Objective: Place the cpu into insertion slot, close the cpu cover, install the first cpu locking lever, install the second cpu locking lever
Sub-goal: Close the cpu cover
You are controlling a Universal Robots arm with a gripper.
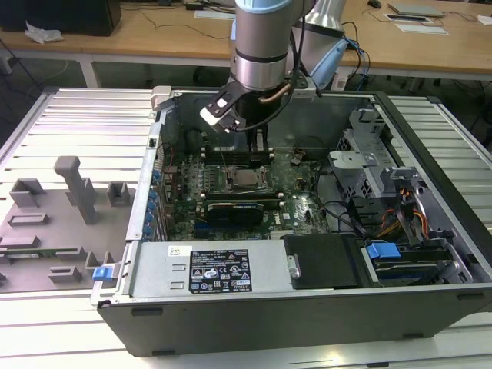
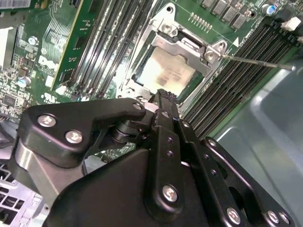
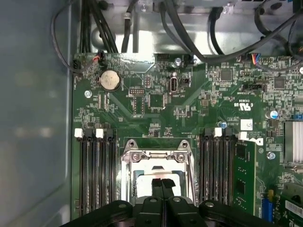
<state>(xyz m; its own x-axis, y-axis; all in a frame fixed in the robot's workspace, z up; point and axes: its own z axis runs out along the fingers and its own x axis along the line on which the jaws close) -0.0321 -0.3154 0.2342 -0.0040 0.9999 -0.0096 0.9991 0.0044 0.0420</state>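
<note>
Sitting in the insertion slot point(image 1: 231, 182), the cpu point(image 2: 165, 73) shows its pale metal top through the window of the cpu cover point(image 2: 185, 44). The cover's silvery frame lies flat around the chip. From one corner of the slot a thin metal rod point(image 2: 255, 62) reaches out over the black memory slots point(image 3: 97, 175), which flank the insertion slot on two sides.

The gripper point(image 3: 162, 182) hangs close above the slot, over part of the chip. Its two black fingers point(image 3: 156, 190) are pressed together with only a seam between them, and they carry nothing. Whether they touch the chip cannot be told.

Around the slot spreads the green motherboard point(image 3: 156, 118), with a coin battery point(image 3: 110, 80) well apart from the slot and black cables point(image 3: 128, 28) beyond the board's edge. In the exterior view the slot lies near the middle of an open computer case point(image 1: 307, 319). A grey power-supply box point(image 1: 207, 269) sits against a case wall, apart from the slot. Outside the case, to the exterior view's left of the slot, grey holders point(image 1: 77, 188) stand on a ridged metal table point(image 1: 69, 115).
</note>
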